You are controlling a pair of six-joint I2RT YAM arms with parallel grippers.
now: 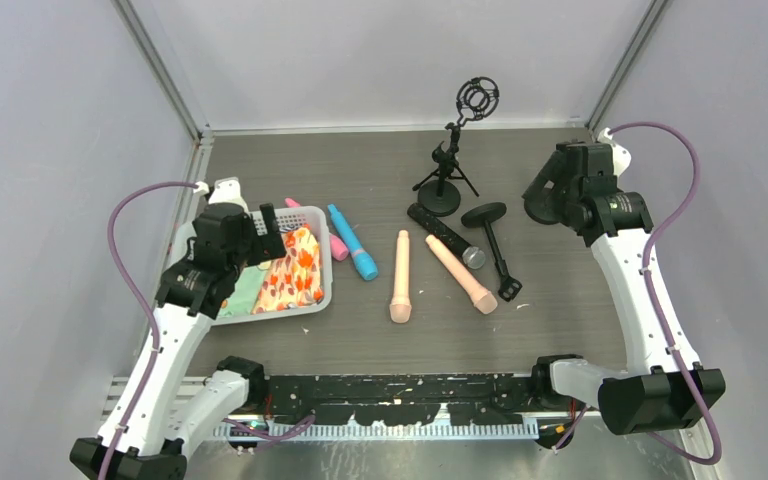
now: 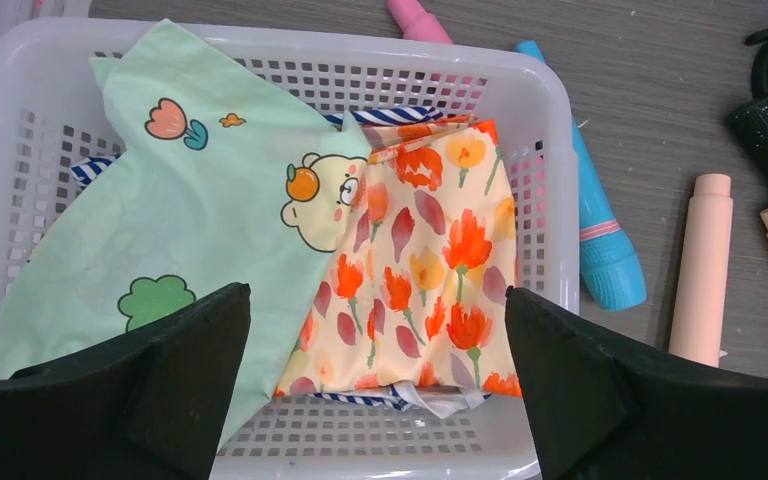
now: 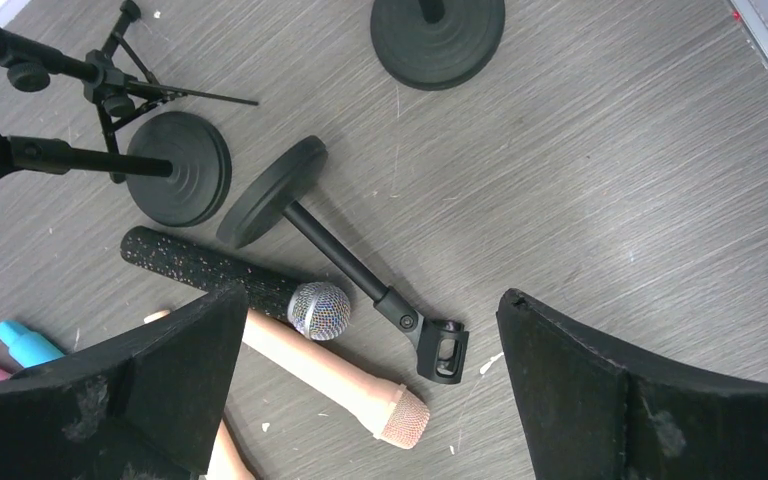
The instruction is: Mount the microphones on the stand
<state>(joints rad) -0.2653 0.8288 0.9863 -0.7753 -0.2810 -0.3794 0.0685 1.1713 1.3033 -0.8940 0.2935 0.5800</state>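
Several microphones lie on the table: a bright blue one (image 1: 353, 243), two peach ones (image 1: 400, 277) (image 1: 461, 274) and a black one with a silver mesh head (image 1: 446, 236). An upright stand with a ring mount (image 1: 450, 165) stands behind them. A second stand with a clip (image 1: 495, 248) lies on its side beside the right peach microphone. My left gripper (image 2: 377, 385) is open and empty over the basket, left of the blue microphone (image 2: 600, 240). My right gripper (image 3: 372, 390) is open and empty above the peach microphone (image 3: 340, 380), the mesh head (image 3: 318, 310) and the fallen stand's clip (image 3: 440, 350).
A white mesh basket (image 1: 322, 262) at the left holds patterned cloths (image 2: 210, 210). A pink stick (image 2: 415, 18) lies between the basket and the blue microphone. Another round black base (image 3: 438, 35) sits at the right rear under the right arm. Grey walls enclose the table.
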